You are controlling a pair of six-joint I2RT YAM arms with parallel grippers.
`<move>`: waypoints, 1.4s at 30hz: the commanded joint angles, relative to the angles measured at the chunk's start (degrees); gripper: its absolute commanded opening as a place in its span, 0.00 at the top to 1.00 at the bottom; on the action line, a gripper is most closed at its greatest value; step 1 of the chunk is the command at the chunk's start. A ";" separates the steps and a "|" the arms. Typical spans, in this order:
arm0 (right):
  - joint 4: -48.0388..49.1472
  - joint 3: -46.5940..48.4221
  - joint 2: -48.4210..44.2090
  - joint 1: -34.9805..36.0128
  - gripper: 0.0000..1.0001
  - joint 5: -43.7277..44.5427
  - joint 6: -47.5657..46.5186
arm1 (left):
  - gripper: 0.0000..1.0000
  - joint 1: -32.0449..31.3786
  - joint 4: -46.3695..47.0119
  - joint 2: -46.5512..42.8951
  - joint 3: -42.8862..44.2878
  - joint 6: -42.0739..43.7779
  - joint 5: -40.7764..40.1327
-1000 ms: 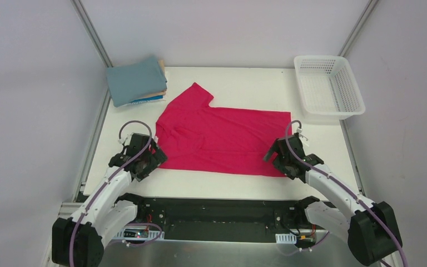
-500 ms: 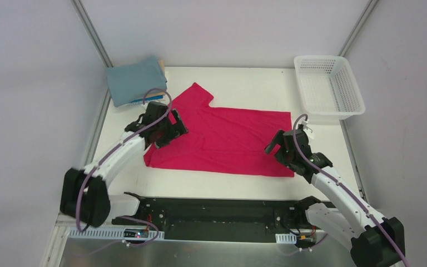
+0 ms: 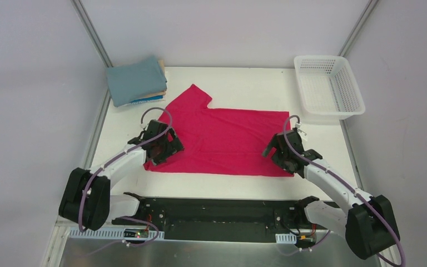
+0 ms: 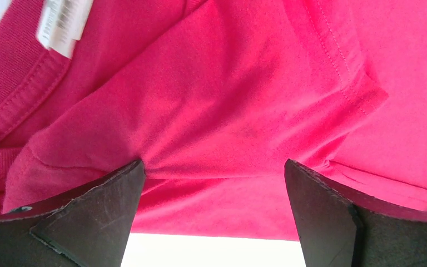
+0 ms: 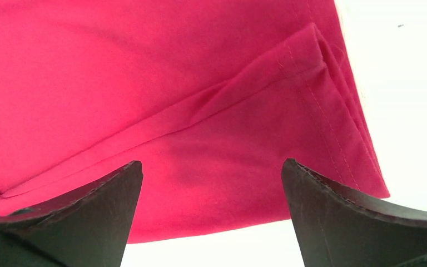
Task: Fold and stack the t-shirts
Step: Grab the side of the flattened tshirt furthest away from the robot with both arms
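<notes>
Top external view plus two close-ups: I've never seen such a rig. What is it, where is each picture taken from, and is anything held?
Two white robot arms are bolted at the near edge of a table. The wide picture comes from a fixed camera above and behind them; each close-up comes from a camera on one wrist, that arm's two dark fingers showing at the bottom. A crimson-pink t-shirt lies partly folded on the table; a stack of folded shirts, teal-grey on top, sits at the far left corner; a white mesh basket stands far right. The left gripper is at the shirt's collar end, the right gripper at its hem corner. Both are open and hold nothing.
</notes>
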 commanded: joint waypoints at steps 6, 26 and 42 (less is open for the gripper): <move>0.27 -6.05 -1.23 -0.33 0.01 -4.28 2.88 | 0.01 -0.20 -5.21 -13.70 -11.14 -4.96 2.88; -6.58 11.50 -7.35 -1.75 0.01 7.67 -2.66 | 0.01 -0.20 -11.83 -14.12 16.63 4.70 -0.78; 4.17 34.24 26.91 -10.15 0.01 6.32 -8.44 | 0.08 6.03 -19.54 62.05 94.88 25.76 -5.95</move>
